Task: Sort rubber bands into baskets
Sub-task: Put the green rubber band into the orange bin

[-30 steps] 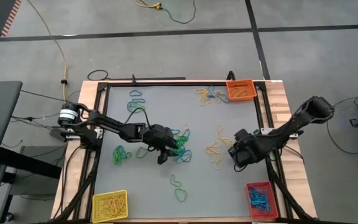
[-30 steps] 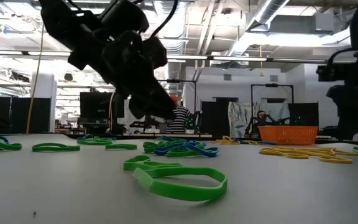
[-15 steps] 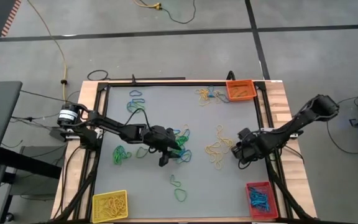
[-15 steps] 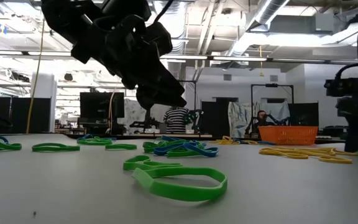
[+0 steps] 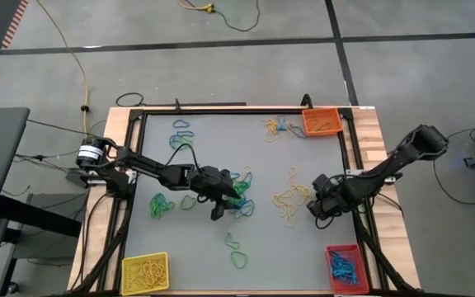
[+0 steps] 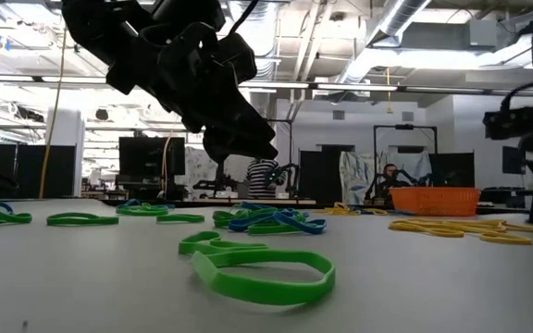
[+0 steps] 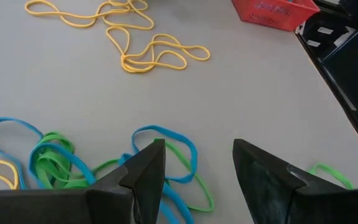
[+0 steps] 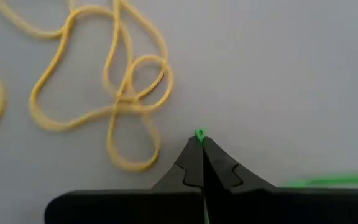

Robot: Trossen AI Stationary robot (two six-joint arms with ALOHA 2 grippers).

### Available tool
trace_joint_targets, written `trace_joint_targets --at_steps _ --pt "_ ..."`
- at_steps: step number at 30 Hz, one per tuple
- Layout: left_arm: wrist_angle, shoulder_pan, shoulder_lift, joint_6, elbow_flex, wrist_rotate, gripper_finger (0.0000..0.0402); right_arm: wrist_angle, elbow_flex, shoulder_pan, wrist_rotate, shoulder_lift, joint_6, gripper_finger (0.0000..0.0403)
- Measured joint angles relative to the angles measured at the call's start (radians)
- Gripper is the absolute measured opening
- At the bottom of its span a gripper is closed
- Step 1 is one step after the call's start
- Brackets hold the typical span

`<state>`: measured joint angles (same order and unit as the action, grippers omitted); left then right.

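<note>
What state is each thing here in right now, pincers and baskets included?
Left pincer: open, over the blue and green bands.
Right pincer: shut on a green band.
Yellow basket: holds yellow bands.
Red basket: holds blue bands.
Orange basket: contents unclear.
Loose yellow bands: lying on the table.

You've got yellow, green and blue bands (image 5: pixel 239 195) loose mid-table, more yellow ones (image 5: pixel 290 198) toward the right. Orange basket (image 5: pixel 319 120) at the far right corner holds yellow, yellow basket (image 5: pixel 145 271) near left holds yellow, red basket (image 5: pixel 345 264) near right holds blue.
</note>
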<state>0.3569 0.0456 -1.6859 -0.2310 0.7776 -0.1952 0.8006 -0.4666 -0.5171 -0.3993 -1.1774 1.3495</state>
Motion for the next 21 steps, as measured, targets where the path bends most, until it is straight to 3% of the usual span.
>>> trace_joint_targets --at_steps 11,16,21 --pt "0.005 0.000 0.001 0.001 0.000 0.036 0.0178 0.212 -0.207 0.059 -0.197 0.001 -0.113 0.0017" --pt "0.035 0.000 0.001 0.001 0.000 0.037 0.0178 0.207 -0.248 0.191 -0.281 0.001 -0.237 0.0017" --pt "0.070 0.000 0.001 0.011 0.000 0.037 0.0178 0.178 -0.280 0.401 -0.306 0.001 -0.457 0.0017"
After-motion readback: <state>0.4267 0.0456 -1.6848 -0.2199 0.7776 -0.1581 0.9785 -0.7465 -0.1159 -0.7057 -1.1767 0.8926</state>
